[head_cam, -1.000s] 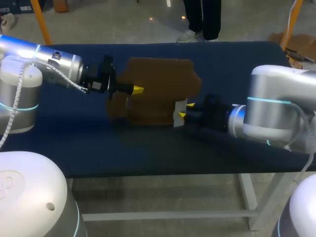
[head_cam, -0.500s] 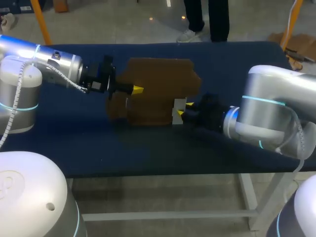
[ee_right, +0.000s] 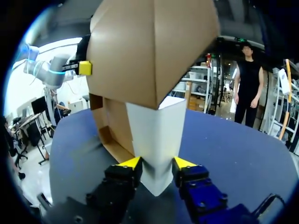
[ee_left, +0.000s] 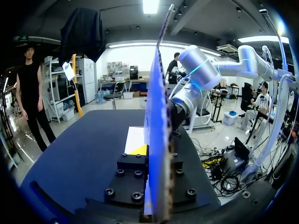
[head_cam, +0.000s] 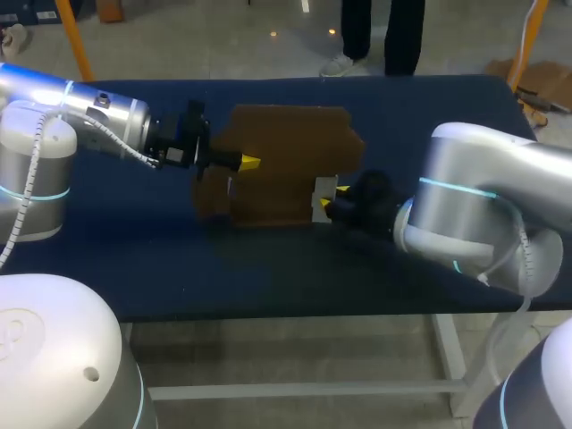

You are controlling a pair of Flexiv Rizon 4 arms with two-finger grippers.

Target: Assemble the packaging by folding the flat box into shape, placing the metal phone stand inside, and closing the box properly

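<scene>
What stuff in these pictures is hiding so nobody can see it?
Metal phone stand: not in any view.
Inside of the brown cardboard box: head view, its own panels cover it.
Dark blue table past the box: left wrist view, the edge-on panel blocks part.
Right tool: left wrist view, the edge-on panel blocks part.

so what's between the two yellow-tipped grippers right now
The half-folded brown cardboard box fills the whole stretch in the head view: the left gripper clamps one panel, the right gripper is part open around its white flap.
</scene>
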